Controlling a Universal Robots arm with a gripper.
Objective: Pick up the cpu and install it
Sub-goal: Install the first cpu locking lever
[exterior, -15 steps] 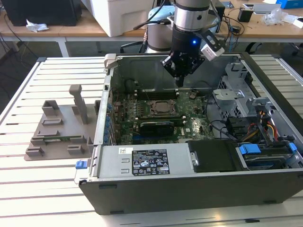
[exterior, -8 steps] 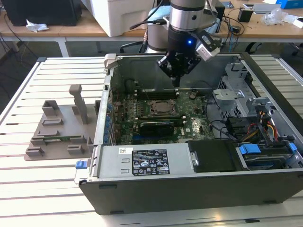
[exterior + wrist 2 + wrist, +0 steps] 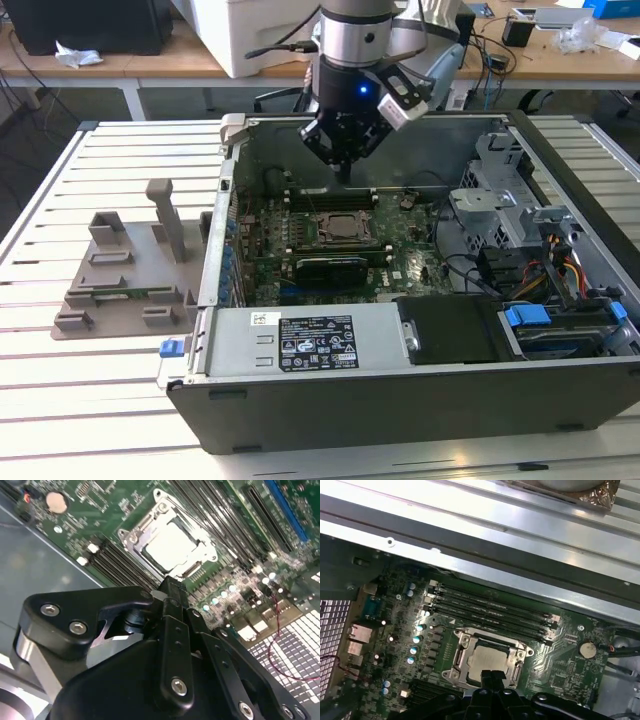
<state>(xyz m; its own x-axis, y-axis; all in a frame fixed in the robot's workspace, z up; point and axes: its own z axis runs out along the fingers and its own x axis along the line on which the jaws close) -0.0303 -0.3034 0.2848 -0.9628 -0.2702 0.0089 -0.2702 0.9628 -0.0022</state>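
Observation:
The cpu (image 3: 171, 546) lies flat in the metal-framed socket (image 3: 131, 536) on the green motherboard (image 3: 410, 265), its silver-white top showing in both wrist views (image 3: 489, 661). In the exterior view the cpu (image 3: 346, 227) is in the middle of the open computer case (image 3: 400, 400). My gripper (image 3: 343, 168) hangs a short way above the socket with its black fingers pressed together and nothing between them. In the second wrist view the gripper (image 3: 172, 583) ends just at the socket's edge. In the first wrist view the gripper (image 3: 490, 676) overlaps the cpu's near edge.
A grey plastic tray (image 3: 120, 285) lies on the slatted table at the exterior view's left. Inside the case are memory slots (image 3: 490, 611), a power supply (image 3: 310, 340) and a drive cage (image 3: 500, 200) with cables at the right.

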